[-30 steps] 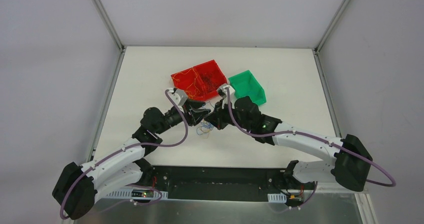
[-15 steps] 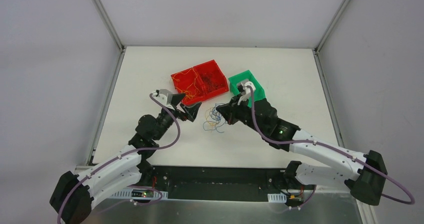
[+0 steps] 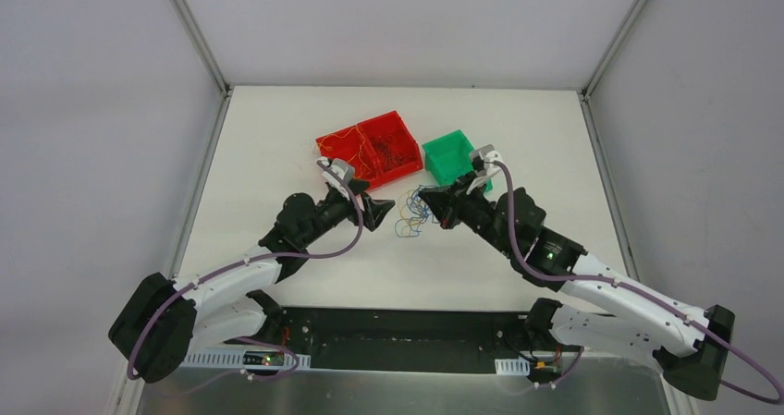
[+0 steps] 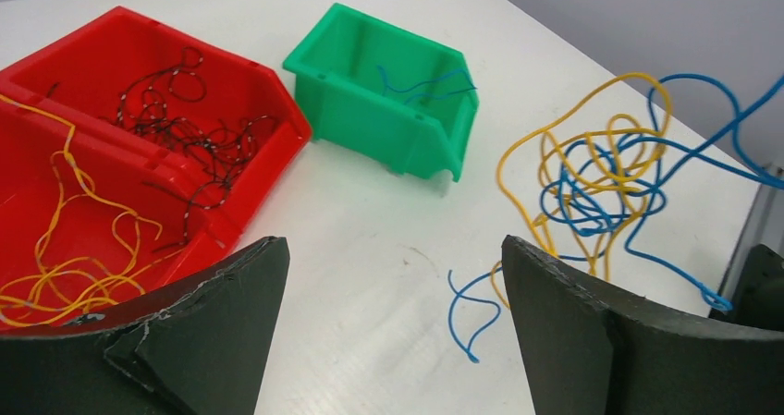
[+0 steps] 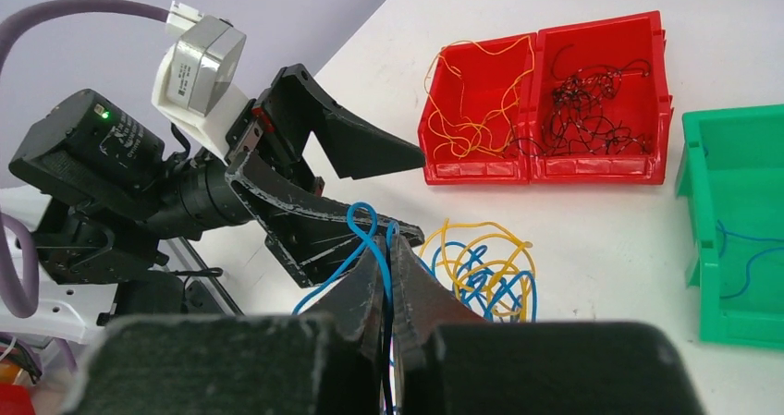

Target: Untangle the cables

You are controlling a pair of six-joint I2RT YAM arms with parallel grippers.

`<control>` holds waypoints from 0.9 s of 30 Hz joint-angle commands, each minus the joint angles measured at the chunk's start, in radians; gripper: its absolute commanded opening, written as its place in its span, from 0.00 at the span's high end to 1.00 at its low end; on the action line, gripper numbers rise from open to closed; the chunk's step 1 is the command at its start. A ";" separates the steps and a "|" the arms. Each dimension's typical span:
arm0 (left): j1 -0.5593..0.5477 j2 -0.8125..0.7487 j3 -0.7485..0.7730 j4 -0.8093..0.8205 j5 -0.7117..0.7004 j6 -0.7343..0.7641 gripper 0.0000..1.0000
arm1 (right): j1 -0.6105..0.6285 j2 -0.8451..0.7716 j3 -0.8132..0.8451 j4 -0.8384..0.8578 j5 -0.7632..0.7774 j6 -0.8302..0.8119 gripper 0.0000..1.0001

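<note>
The cables (image 3: 414,212) are a small clump of thin blue and yellow wires between the two grippers; they also show in the left wrist view (image 4: 601,179) and the right wrist view (image 5: 481,267). My right gripper (image 5: 388,249) is shut on a blue wire of the clump and holds it partly lifted; it shows in the top view (image 3: 442,209). My left gripper (image 4: 393,276) is open and empty, just left of the clump, and shows in the top view (image 3: 379,212). A loose blue wire end (image 4: 471,309) lies between its fingers.
Two joined red bins (image 3: 335,144) behind the clump hold yellow wires on the left and dark wires on the right (image 4: 199,133). A green bin (image 3: 438,168) to their right holds a blue wire (image 4: 421,82).
My right gripper has moved right and back with the clump, dragging the wires toward the green bin. My left gripper has let go, opened and moved down a little.
</note>
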 commanded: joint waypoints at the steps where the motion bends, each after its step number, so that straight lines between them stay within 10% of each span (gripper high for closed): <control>1: -0.001 -0.005 0.030 0.093 0.091 -0.021 0.12 | -0.003 -0.004 0.017 0.006 0.016 -0.014 1.00; 27: 0.002 0.159 0.327 -0.453 0.147 -0.319 0.21 | -0.004 0.031 0.025 0.001 0.031 -0.028 1.00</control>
